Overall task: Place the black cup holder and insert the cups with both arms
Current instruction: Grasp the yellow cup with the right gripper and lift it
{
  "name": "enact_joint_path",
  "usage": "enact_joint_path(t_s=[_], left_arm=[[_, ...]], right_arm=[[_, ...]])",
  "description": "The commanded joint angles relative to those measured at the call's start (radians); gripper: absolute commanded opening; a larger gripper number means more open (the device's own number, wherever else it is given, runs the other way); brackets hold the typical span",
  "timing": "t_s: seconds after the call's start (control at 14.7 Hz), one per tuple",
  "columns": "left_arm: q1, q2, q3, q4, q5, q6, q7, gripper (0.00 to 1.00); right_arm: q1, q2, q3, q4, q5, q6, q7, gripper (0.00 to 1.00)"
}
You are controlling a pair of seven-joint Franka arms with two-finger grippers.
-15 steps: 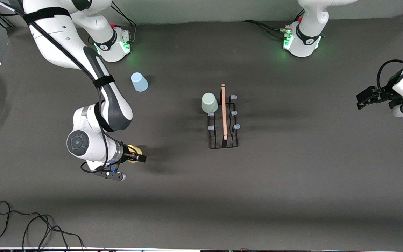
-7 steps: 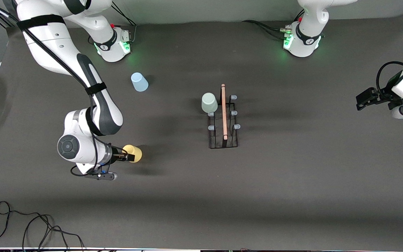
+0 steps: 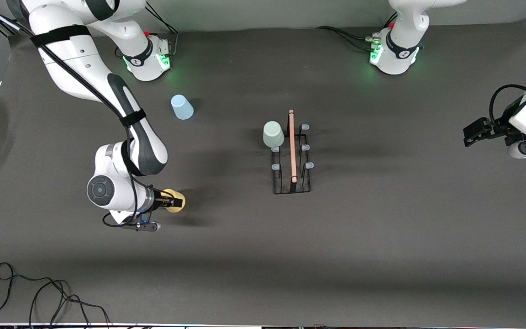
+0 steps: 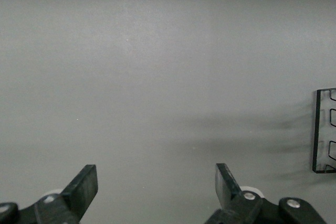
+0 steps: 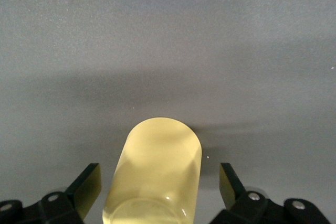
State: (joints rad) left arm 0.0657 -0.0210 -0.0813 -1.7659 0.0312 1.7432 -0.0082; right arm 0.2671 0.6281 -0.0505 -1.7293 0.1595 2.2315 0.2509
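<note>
The black cup holder (image 3: 291, 155) stands mid-table with its wooden rod handle on top; an edge of it shows in the left wrist view (image 4: 324, 129). A pale green cup (image 3: 273, 134) sits on one of its pegs, toward the robots' bases. A light blue cup (image 3: 181, 107) stands on the table near the right arm's base. My right gripper (image 3: 168, 201) is low at the table, open, with the yellow cup (image 3: 176, 200) between its fingers (image 5: 86, 187); gaps show on both sides of the cup (image 5: 157, 171). My left gripper (image 3: 469, 135) waits open and empty (image 4: 156, 182) at the left arm's end.
Loose black cables (image 3: 39, 297) lie at the table's front edge at the right arm's end. Several pegs of the holder are bare. Bare dark table (image 3: 381, 237) lies between the holder and the front camera.
The right arm drew back from the yellow cup half a second ago, then moved in again so its open fingers sit around the cup. The left gripper shifted only slightly.
</note>
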Motion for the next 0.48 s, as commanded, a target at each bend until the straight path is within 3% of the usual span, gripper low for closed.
enact_joint_path(t_s=[0.0,0.27,0.34,0.41], left_arm=[[-0.001,0.015,-0.002,0.025,0.019,0.007,-0.006,1.00],[0.000,0.010,0.000,0.071,0.021,-0.030,-0.003,1.00],[0.000,0.012,0.000,0.088,0.021,-0.043,-0.002,1.00],[0.000,0.015,0.000,0.101,0.021,-0.050,-0.002,1.00]], right_arm=[[0.007,-0.010,0.000,-0.004,0.018,-0.022,-0.005,0.84],[0.021,-0.056,0.003,0.002,0.021,-0.099,0.007,0.09],[0.021,-0.082,0.003,0.005,0.021,-0.134,0.014,0.00],[0.021,-0.111,0.003,0.010,0.023,-0.169,0.019,0.00]])
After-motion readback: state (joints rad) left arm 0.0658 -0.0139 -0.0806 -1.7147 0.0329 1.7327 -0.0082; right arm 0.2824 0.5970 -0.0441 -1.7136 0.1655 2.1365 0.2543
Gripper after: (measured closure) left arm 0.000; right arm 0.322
